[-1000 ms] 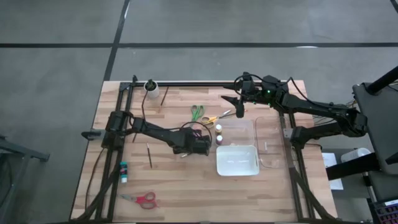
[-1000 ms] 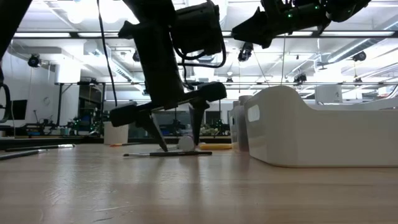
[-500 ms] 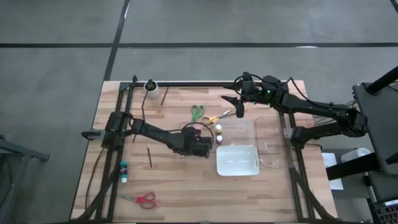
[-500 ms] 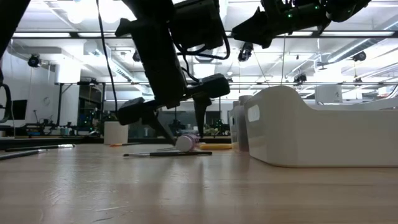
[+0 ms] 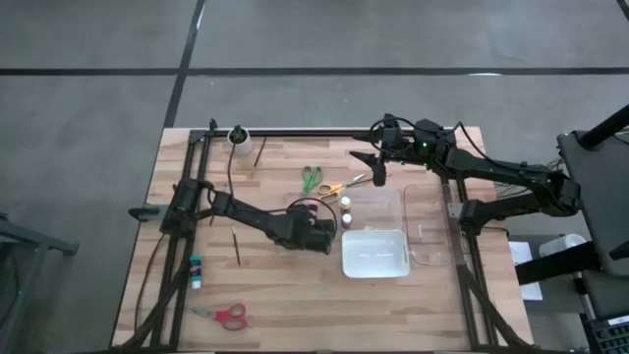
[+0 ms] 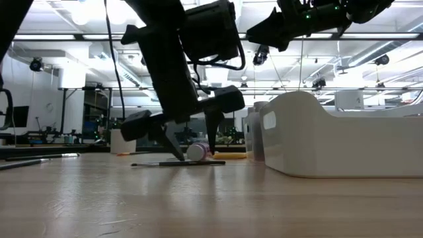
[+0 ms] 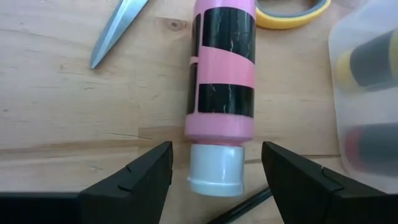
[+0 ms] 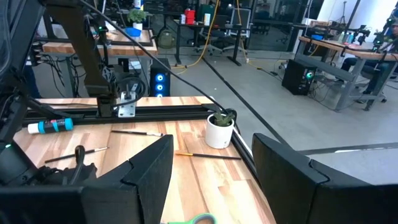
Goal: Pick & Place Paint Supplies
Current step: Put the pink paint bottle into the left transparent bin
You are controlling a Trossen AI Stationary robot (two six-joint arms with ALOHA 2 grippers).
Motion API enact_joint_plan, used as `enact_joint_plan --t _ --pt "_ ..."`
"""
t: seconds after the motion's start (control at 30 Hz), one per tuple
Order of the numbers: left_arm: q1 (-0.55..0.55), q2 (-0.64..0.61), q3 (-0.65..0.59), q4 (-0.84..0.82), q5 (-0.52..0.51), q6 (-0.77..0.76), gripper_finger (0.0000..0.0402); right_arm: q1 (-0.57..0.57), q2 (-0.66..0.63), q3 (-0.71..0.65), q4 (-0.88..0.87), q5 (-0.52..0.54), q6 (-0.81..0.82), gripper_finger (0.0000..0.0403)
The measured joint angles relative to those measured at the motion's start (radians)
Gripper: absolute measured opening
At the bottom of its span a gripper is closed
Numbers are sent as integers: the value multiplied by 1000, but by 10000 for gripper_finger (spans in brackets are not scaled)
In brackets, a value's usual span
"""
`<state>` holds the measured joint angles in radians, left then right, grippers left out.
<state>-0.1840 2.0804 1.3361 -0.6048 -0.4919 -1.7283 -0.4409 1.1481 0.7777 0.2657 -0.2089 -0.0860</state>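
Just left of centre in the high view, the left gripper [image 7: 215, 180] straddles the lying pink-and-black paint bottle [image 7: 222, 68], jaws apart at its white cap [image 7: 215, 167]; slide further onto the body before closing. Upper right, the right gripper [image 5: 377, 167] hovers open. Counted: three scissors, at least four brushes

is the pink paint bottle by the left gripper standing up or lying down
Lying down: the pink bottle rests on its side on the table, white cap between the open left gripper fingers.
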Motion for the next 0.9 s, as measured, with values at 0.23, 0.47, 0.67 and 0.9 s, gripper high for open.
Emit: enact_joint_plan --t 0.23,0.47,0.67,0.9 --pt "-66 3 -2 7 -123 -4 250 0 0 0 0 0 0 217" --pt "-123 79 -14 13 -321 -50 250 0 0 0 0 0 0 217" --pt "-125 107 -10 18 -362 -101 250 0 0 0 -2 0 0 217" --pt "-125 109 -13 25 -373 -66 250 0 0 0 -3 0 0 217"
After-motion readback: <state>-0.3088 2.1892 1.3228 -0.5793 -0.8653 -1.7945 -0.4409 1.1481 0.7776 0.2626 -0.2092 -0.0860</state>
